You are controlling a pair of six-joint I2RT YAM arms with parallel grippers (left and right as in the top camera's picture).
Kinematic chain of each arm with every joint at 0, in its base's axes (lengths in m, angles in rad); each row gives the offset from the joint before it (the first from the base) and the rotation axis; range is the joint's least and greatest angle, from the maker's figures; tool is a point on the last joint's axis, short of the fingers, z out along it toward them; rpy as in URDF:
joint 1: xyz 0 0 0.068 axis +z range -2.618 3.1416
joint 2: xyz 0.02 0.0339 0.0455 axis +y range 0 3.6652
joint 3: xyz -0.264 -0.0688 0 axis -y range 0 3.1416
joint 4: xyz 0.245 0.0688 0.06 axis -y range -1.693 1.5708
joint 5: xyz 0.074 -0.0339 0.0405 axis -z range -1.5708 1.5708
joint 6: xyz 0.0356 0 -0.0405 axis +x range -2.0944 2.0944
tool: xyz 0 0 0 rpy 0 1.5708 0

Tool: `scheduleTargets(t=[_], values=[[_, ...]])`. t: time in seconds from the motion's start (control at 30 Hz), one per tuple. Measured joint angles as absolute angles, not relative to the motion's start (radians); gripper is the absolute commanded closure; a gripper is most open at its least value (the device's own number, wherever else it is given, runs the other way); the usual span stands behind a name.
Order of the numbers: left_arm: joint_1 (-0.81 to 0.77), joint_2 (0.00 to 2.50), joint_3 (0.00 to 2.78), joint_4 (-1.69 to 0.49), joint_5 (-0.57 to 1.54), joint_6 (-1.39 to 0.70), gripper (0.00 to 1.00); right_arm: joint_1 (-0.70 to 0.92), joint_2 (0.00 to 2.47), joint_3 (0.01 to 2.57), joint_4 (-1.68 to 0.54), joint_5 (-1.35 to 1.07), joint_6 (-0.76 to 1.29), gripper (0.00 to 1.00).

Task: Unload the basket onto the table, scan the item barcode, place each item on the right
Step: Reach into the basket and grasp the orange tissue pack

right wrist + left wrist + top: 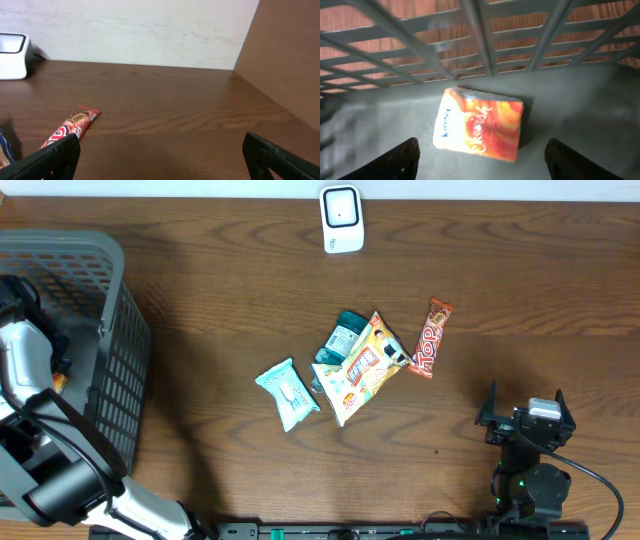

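An orange and yellow packet (480,124) lies flat on the floor of the grey basket (480,40), close to its slatted wall. My left gripper (482,146) hangs open just over it, and neither finger touches it. In the overhead view the left arm (25,350) reaches into the basket (110,310) and its fingers are hidden. The white scanner (342,218) stands at the table's far edge. My right gripper (525,412) sits open and empty near the front right; in its wrist view the gripper (161,145) is above bare wood.
Mid-table lie a pale teal packet (288,393), a yellow snack bag (362,368) overlapping a dark teal packet (343,337), and a red bar (432,337). The red bar (70,127) and scanner (12,50) show left of the right gripper. A cardboard wall (285,60) stands at right.
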State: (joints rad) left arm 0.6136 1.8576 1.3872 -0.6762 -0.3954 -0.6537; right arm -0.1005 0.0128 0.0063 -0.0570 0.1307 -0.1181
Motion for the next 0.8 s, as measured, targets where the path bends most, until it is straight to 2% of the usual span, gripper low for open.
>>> scheduleTargets(t=[0.47,0.5,0.6,0.8], values=[[0.614,1.956,1.387,-0.628,-0.395,-0.646,0.21,-0.101,0.013,0.006,-0.057,0.131,-0.118,0.01],[0.614,1.964,1.387,-0.627,-0.395,-0.646,0.26,-0.101,0.013,0.006,-0.057,0.131,-0.118,0.01],[0.614,1.988,1.387,-0.625,-0.395,-0.643,0.5,-0.101,0.013,0.006,-0.057,0.131,-0.118,0.01],[0.614,2.0,1.387,-0.619,-0.399,-0.626,0.92,-0.101,0.013,0.006,-0.057,0.131,-0.118,0.01]])
